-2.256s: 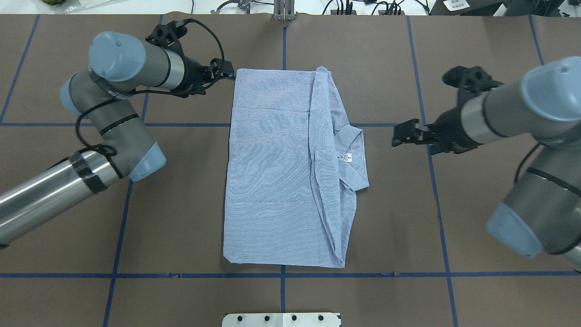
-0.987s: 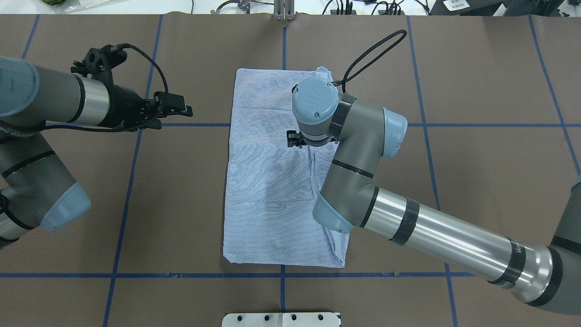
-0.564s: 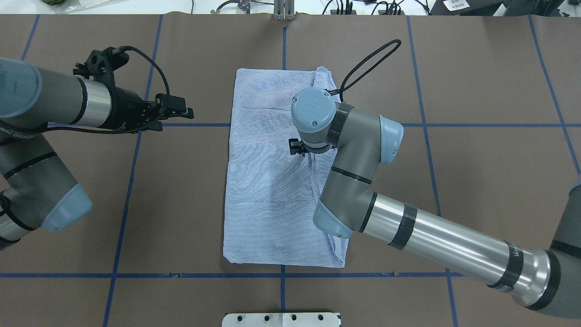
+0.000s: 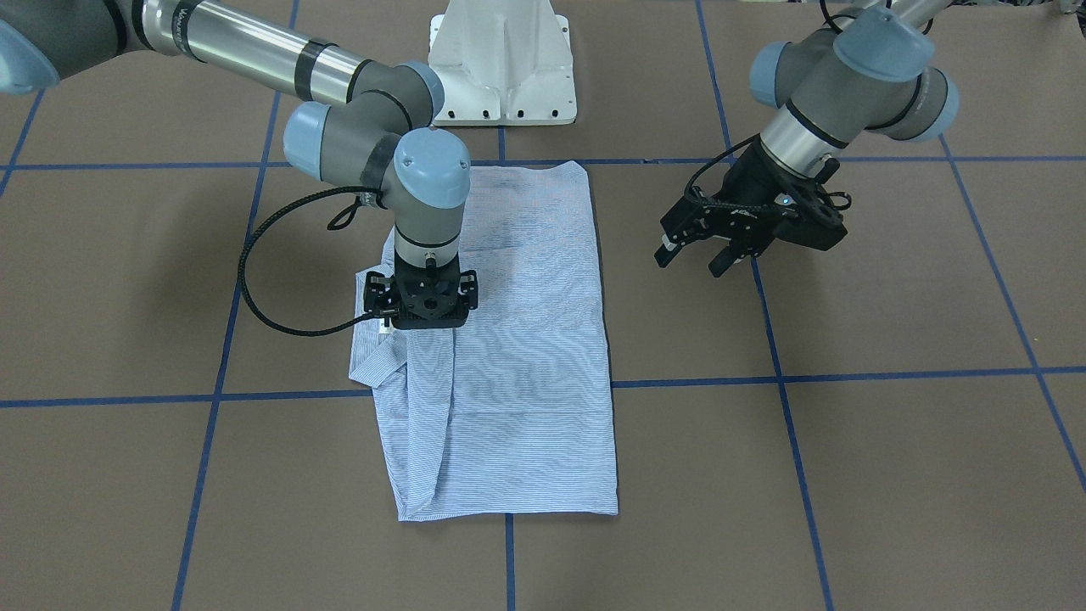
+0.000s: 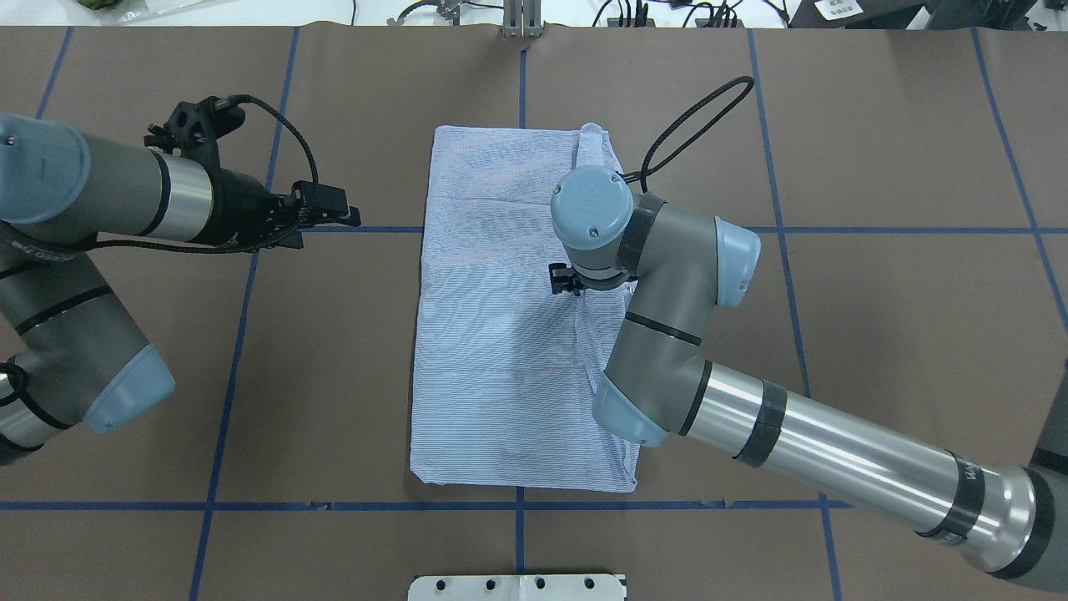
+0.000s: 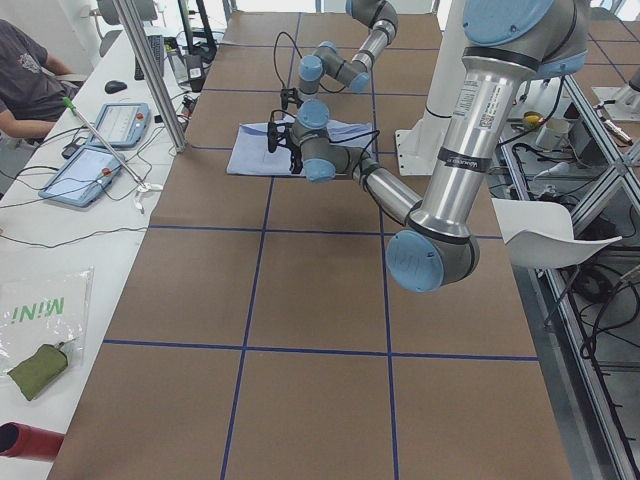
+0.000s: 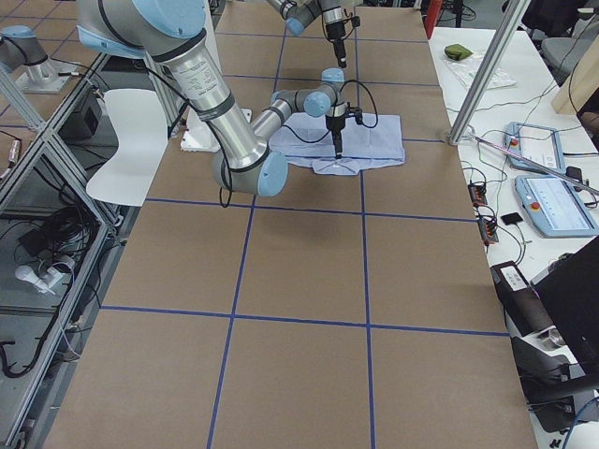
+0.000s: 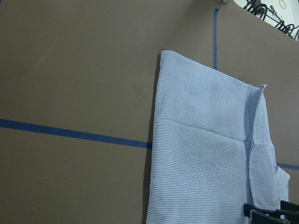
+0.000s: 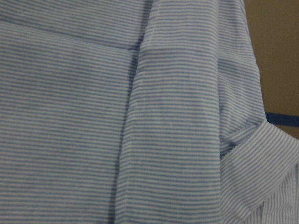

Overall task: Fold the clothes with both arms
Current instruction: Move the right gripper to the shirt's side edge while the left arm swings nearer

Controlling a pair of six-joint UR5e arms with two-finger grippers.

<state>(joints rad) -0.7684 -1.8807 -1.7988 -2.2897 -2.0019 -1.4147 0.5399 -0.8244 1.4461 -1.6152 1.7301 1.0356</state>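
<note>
Nearest us, the shirt (image 5: 492,351) lies flat about the middle of the tabletop (image 5: 876,125), folded to a long rectangle whose short hem faces our edge and whose long sides run toward the far edge. Our right elbow hangs over its near right corner. A little farther out, the right hand (image 4: 422,322) points straight down on the narrow flap (image 4: 424,407) folded in along the shirt's right side, just beside the collar (image 4: 371,361), which pokes out toward the tabletop's right end. Its fingers stand wide open, though its own camera shows only striped cloth, close. Farther out again, the left hand (image 4: 691,261) hovers above bare tabletop with its fingers spread wide and nothing between them, well apart from the shirt's left side. Beyond that lies only the far hem. We judge the risks to sit with the right hand. If it closes this deep, it may pinch the flap together with the layers under it, and a lift would then drag the whole stack askew. If it slides while pressing, the flap could bunch toward the collar. With the left hand so far off, a pull from one side alone would probably skew the rectangle. The cable loop (image 5: 692,125) at the right wrist might also brush the cloth.
</note>
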